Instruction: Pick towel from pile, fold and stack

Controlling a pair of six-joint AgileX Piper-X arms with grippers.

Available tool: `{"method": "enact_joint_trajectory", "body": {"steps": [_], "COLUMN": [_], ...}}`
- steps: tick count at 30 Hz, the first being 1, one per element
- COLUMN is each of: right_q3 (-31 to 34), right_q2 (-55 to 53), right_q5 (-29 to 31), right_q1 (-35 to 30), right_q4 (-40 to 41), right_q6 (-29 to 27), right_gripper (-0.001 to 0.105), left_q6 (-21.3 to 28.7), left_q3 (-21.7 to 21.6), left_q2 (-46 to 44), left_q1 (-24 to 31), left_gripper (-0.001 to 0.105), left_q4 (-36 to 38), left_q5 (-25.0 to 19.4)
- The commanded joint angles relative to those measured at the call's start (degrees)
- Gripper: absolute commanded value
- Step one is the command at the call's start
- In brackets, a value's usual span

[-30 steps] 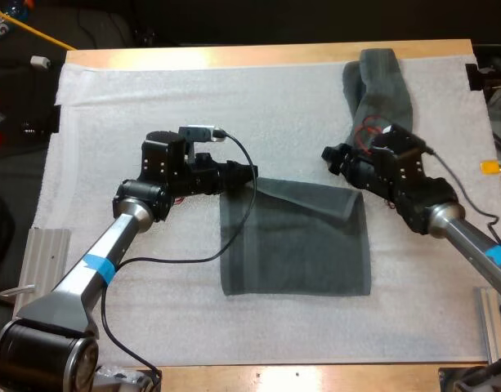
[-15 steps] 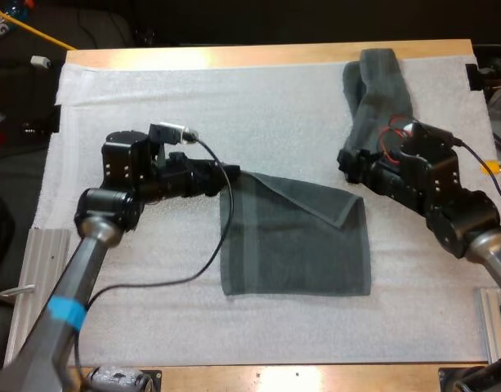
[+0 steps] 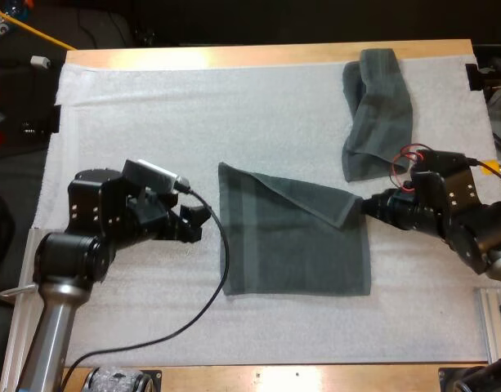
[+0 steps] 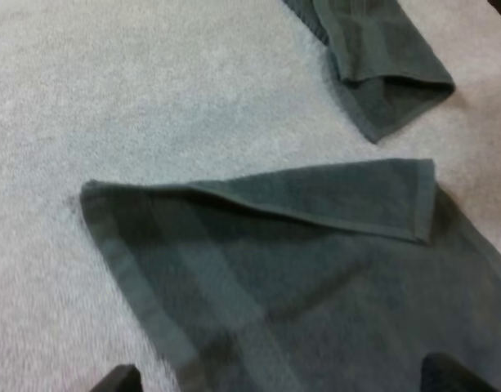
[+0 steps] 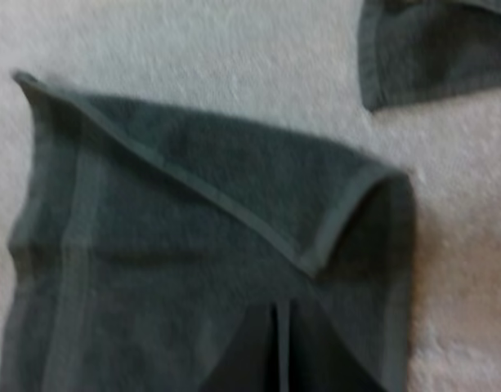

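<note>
A dark grey-green towel point(image 3: 295, 257) lies flat mid-mat, its far edge turned over in a slanted flap point(image 3: 315, 204). My left gripper point(image 3: 193, 222) hovers just left of the towel, open, its fingers apart and clear of the cloth point(image 4: 315, 278). At the towel's right edge, by the flap's corner, my right gripper point(image 3: 366, 206) is shut. Its fingers point(image 5: 262, 347) press together over the towel point(image 5: 193, 212). A second, crumpled towel point(image 3: 379, 106) lies at the back right, apart from both grippers.
The white mat point(image 3: 193, 106) has free room at the far left and along the front. The crumpled towel's end point(image 5: 438, 49) lies a short way beyond the flat towel's far right corner. Metal rails point(image 3: 46, 253) flank the mat.
Both arms drew back toward the near side. The left gripper left the towel's far left corner, which now lies flat. The right gripper moved to the towel's right edge and shut.
</note>
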Motion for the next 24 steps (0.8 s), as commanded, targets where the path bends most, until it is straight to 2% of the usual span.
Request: {"method": "enact_joint_trajectory", "body": {"steps": [1,8,11,13,14,16,18,24], "right_q3": [-1.39,-4.28,-4.41,-5.03,-5.24,-6.12,-7.04,-10.53], "right_q2": [-0.63,-0.43,0.55,2.63,3.33,5.90,8.27,16.39], "right_q5": [-0.49,-0.49,-0.63,-3.10,-3.48,-4.15,-4.14,-4.47], "right_q1": [-0.10,-0.10,-0.10,-0.10,-0.10,-0.10,-0.10,-0.10], "right_q4": [3.16,9.41,10.64,12.34,12.83,14.03,14.52,14.75], "right_q6": [-1.64,-5.98,-6.93,-6.93,-6.93,-7.10,-7.67,-8.92], "right_gripper": [0.000,0.000,0.000,0.000,0.000,0.000,0.000,0.000], "left_q6": [0.39,0.39,0.42,1.34,1.52,1.74,1.74,0.50], "left_q3": [-0.34,-0.34,-0.34,-0.34,-0.34,-0.34,-0.34,-0.34], "left_q2": [-1.16,-5.60,-6.48,-6.58,-6.58,-6.58,-6.58,-6.58], "left_q1": [-0.25,-0.32,-2.13,-5.07,-5.88,-9.66,-12.35,-17.47], "left_gripper": [0.065,0.065,0.065,0.065,0.065,0.065,0.065,0.065], "left_q4": [1.59,6.95,7.99,8.53,8.64,8.76,8.76,8.76], "left_q5": [-0.59,-0.59,-0.59,-0.97,-1.74,-6.56,-8.76,-11.59]}}
